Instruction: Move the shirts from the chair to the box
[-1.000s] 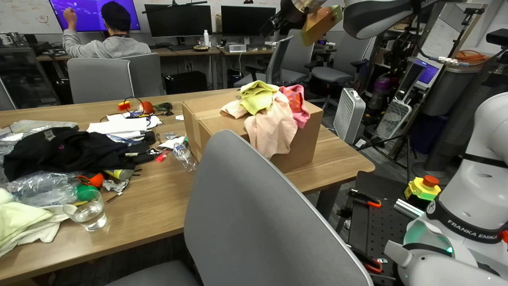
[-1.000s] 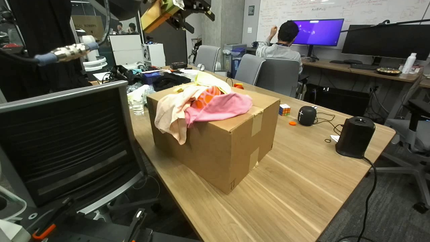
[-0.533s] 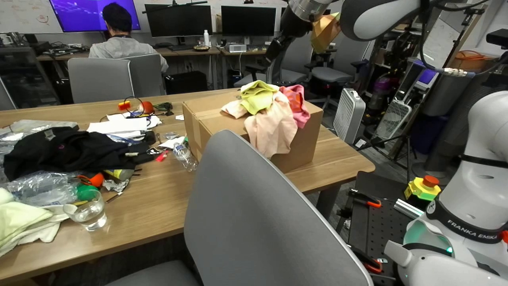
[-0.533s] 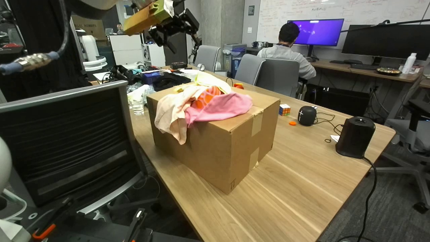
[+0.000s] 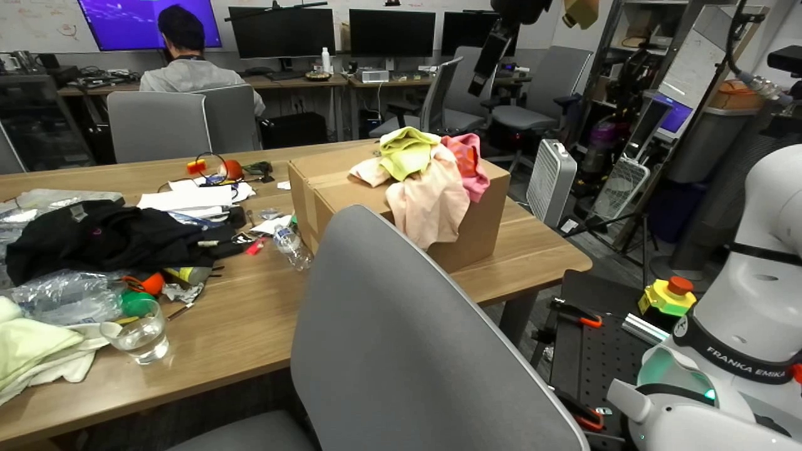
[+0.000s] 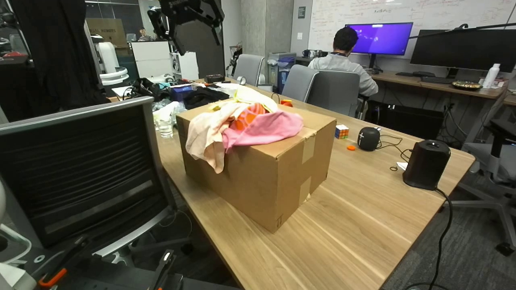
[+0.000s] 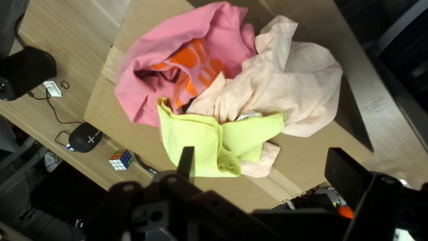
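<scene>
A closed cardboard box [image 5: 473, 241] stands on the table in both exterior views [image 6: 250, 189]. On its top lie a pink shirt with orange print [image 6: 272, 131], a peach shirt [image 5: 432, 210] hanging over the side, and a yellow-green cloth [image 5: 407, 156]. The wrist view shows the pink shirt [image 7: 227, 43], peach shirt [image 7: 294, 90] and yellow-green cloth [image 7: 190, 137] from above. My gripper [image 6: 200, 46] hangs above them, apart from everything. Its fingers are wide apart and empty in the wrist view [image 7: 260, 154]. A grey chair [image 5: 401, 338] stands beside the table; most of its seat is hidden.
The table [image 6: 342, 225] holds a speaker [image 6: 368, 139], a black device [image 6: 426, 165] and a puzzle cube [image 6: 341, 131]. Black clothing [image 5: 106, 241], a bottle [image 5: 291, 247] and a water glass [image 5: 141, 335] lie or stand elsewhere on it. A person [image 5: 191, 69] sits behind.
My gripper has swung from a tilted pose to pointing more downward and shifted sideways above the box. The person has lowered a raised arm. The box and cloths have not moved.
</scene>
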